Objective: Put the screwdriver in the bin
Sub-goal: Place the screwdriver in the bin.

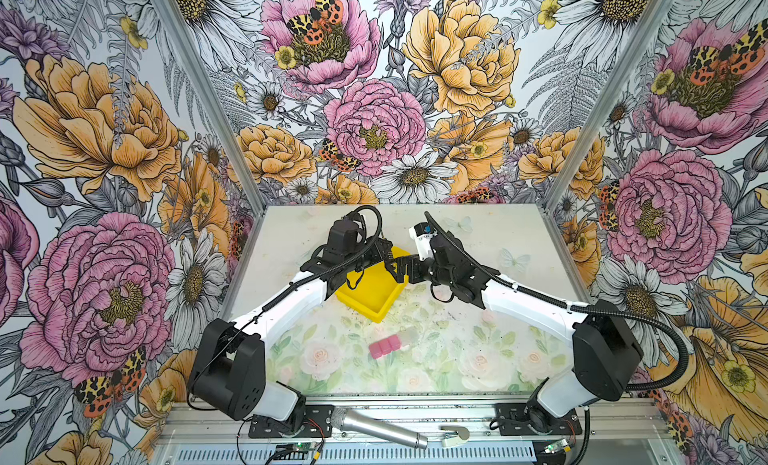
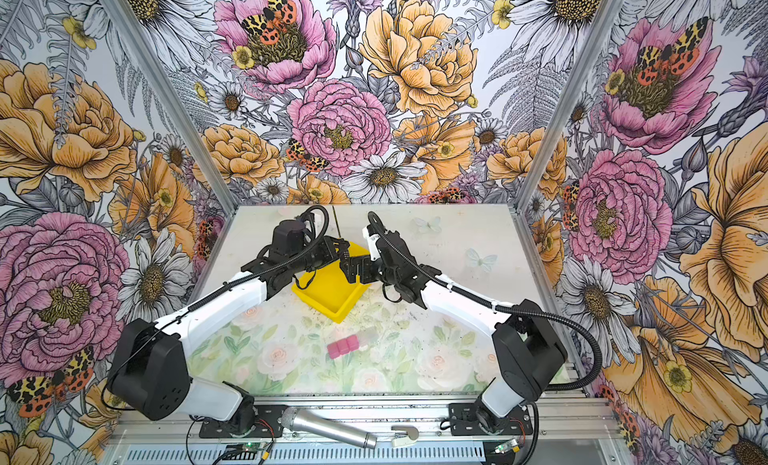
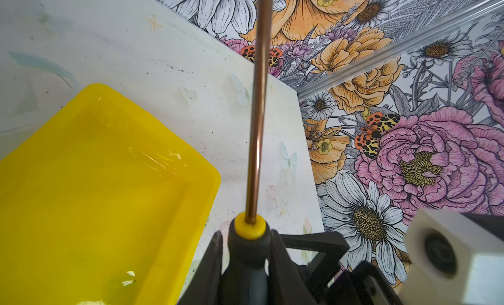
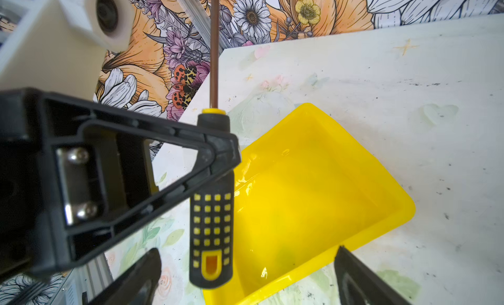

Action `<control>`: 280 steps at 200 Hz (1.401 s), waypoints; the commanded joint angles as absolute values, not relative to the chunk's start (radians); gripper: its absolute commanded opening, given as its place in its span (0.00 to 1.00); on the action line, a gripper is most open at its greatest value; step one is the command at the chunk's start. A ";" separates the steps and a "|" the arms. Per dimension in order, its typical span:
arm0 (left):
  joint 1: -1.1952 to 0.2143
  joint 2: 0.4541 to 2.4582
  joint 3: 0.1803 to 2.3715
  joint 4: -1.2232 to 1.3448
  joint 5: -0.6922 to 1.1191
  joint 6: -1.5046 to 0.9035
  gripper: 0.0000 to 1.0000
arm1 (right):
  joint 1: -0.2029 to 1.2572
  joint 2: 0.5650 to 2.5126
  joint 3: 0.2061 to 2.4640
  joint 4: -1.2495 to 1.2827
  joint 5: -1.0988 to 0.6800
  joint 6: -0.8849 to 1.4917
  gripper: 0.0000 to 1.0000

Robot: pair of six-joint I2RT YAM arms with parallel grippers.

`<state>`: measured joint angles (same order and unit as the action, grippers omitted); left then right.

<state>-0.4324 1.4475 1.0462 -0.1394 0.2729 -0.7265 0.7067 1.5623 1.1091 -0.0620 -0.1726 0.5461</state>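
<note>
Holding the screwdriver (image 4: 211,230) is the job of your left fingers (image 4: 218,151) right now. They are shut tight on the top part of the black handle. The thin shaft points up and away toward the back wall. The screwdriver is up in the air over the far part of the bin (image 4: 313,194). The bin is empty and sits on the bench (image 1: 478,242) between your two arms.

Your right fingers (image 4: 354,276) are spread wide and hold nothing. The low end of the handle hangs between them with a gap on each side.

So I think the carrying is nearly done and only the drop is left. Next, pull your right arm back a little so it is out of the way. Then tip the screwdriver down flat, bring it low over the middle of the bin, and open your left fingers.

Watch the edges. The bin walls are low and the shaft is long, so line it up with the long side, or the tip may hang over the rim. Room is tight where the two arms meet. The bench to the right is bare, so back the right arm out that way. The pink blocks (image 1: 384,345) lie well apart from the bin, nearer you.
</note>
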 commanded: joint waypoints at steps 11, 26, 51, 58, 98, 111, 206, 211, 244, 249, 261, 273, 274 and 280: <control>-0.392 1.410 1.101 -0.251 0.264 -0.629 0.00 | 0.688 1.475 1.106 -0.102 -0.094 0.506 0.99; -0.382 1.409 1.123 -0.317 0.245 -0.572 0.00 | 0.681 1.461 1.108 -0.124 -0.087 0.493 1.00; -0.385 1.410 1.176 -0.437 0.185 -0.443 0.00 | 0.678 1.448 1.117 -0.160 -0.067 0.486 0.99; -0.386 1.411 1.191 -0.469 0.161 -0.410 0.00 | 0.678 1.445 1.118 -0.167 -0.063 0.489 1.00; -0.396 1.437 1.263 -0.603 0.056 -0.269 0.00 | 0.674 1.438 1.116 -0.199 -0.038 0.507 0.99; -0.397 1.443 1.278 -0.628 0.035 -0.240 0.00 | 0.672 1.440 1.118 -0.199 -0.049 0.509 0.99; -0.438 1.520 1.354 -0.743 -0.095 -0.082 0.00 | 0.662 1.422 1.110 -0.233 -0.017 0.513 0.99; -0.444 1.526 1.357 -0.747 -0.105 -0.078 0.00 | 0.659 1.419 1.106 -0.234 -0.014 0.515 0.99; -0.475 1.569 1.368 -0.761 -0.149 -0.063 0.00 | 0.641 1.394 1.082 -0.242 0.000 0.526 1.00; -0.476 1.574 1.367 -0.761 -0.152 -0.066 0.00 | 0.638 1.390 1.078 -0.242 0.004 0.525 1.00; -0.477 1.585 1.365 -0.761 -0.150 -0.070 0.00 | 0.635 1.382 1.070 -0.247 0.007 0.525 1.00; -0.479 1.602 1.364 -0.759 -0.149 -0.072 0.00 | 0.631 1.374 1.061 -0.248 0.008 0.527 1.00; -0.480 1.603 1.364 -0.759 -0.148 -0.072 0.00 | 0.631 1.374 1.060 -0.248 0.008 0.527 1.00; -0.479 1.612 1.362 -0.758 -0.147 -0.073 0.00 | 0.629 1.370 1.054 -0.246 0.008 0.528 1.00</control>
